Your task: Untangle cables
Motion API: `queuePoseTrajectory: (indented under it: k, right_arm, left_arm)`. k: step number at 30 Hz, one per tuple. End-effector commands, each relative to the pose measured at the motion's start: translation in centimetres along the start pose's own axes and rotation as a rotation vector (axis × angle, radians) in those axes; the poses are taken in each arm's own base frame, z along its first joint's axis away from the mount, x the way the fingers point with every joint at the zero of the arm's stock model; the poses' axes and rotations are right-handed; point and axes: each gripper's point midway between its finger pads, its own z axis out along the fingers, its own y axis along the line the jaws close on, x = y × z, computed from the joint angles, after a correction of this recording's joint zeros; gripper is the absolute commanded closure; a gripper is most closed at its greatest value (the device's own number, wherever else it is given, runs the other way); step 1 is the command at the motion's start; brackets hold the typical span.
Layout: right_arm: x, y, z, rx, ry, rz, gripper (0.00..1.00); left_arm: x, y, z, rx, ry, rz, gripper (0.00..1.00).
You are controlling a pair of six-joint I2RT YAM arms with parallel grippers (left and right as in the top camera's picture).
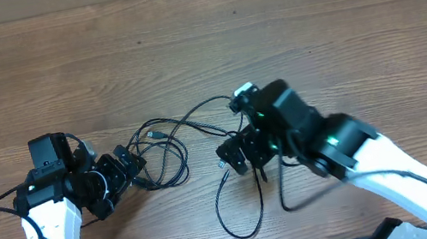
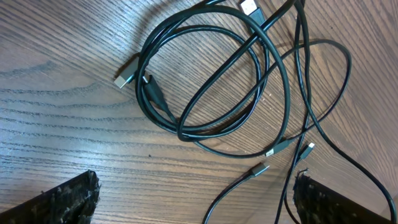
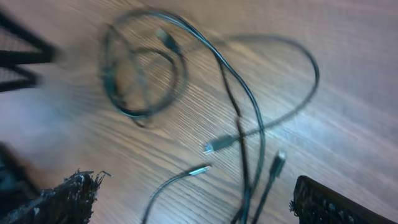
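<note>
Your left gripper (image 2: 193, 190) and right gripper (image 3: 199, 193) both hang wide open and empty over the cables (image 2: 180, 130), tangled near the worktop's (image 1: 199, 35) near edge; they look light, limp and slick, so pinch just behind a plug tip (image 2: 261, 169).

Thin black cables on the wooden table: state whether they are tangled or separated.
Tangled. In the left wrist view the thin black cables lie in overlapping loops, crossing one another at several spots on the wooden table.
</note>
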Motion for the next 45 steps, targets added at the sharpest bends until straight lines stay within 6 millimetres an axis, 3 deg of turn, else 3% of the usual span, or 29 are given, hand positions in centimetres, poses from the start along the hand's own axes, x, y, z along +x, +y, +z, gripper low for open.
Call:
queuePoseTrajectory:
  k: [1, 6, 8, 12, 15, 19, 23, 27, 30, 33, 40, 45]
  right_arm:
    - [0.6, -2.7, 3.0, 0.131, 0.053, 0.115, 0.00]
    - [1.9, -3.1, 6.5, 0.125, 0.127, 0.147, 0.00]
    - [2.4, -3.4, 7.2, 0.133, 0.150, 0.150, 0.10]
    - [2.6, -3.5, 7.5, 0.136, 0.158, 0.151, 0.33]
    - [2.4, -3.4, 7.6, 0.134, 0.154, 0.150, 0.65]
    - [2.5, -3.4, 7.5, 0.134, 0.154, 0.150, 0.93]
    - [3.0, -3.3, 7.2, 0.132, 0.178, 0.154, 0.96]
    - [3.5, -2.0, 6.3, 0.065, 0.212, 0.164, 0.96]
    - [2.9, -0.9, 4.5, 0.027, 0.201, 0.164, 0.96]
    - [1.6, 0.0, 1.1, 0.011, 0.155, 0.154, 0.96]
    - [-0.4, 2.1, -7.8, -0.042, -0.009, 0.118, 0.96]
    - [-2.1, 3.5, -14.6, -0.104, -0.249, 0.068, 0.96]
  left_arm:
    - [-0.2, -0.4, -0.4, 0.004, -0.020, 0.006, 0.00]
    - [-0.2, -0.4, -0.4, 0.004, -0.020, 0.006, 0.00]
    - [-0.2, -0.4, -0.4, 0.004, -0.020, 0.006, 0.00]
    - [-0.2, -0.4, -0.4, 0.004, -0.020, 0.006, 0.00]
    - [-0.2, -0.4, -0.4, 0.004, -0.020, 0.006, 0.00]
    - [-0.2, -0.4, -0.4, 0.004, -0.020, 0.006, 0.00]
    - [-0.2, -0.4, -0.4, 0.004, -0.020, 0.006, 0.00]
    - [-0.2, -0.4, -0.4, 0.004, -0.020, 0.006, 0.01]
    - [-0.2, -0.4, -0.4, 0.004, -0.020, 0.006, 0.00]
    - [-0.2, -0.4, -0.4, 0.004, -0.020, 0.006, 0.00]
    - [-0.2, -0.4, -0.4, 0.004, -0.020, 0.006, 0.00]
    - [-0.2, -0.4, -0.4, 0.004, -0.020, 0.006, 0.00]
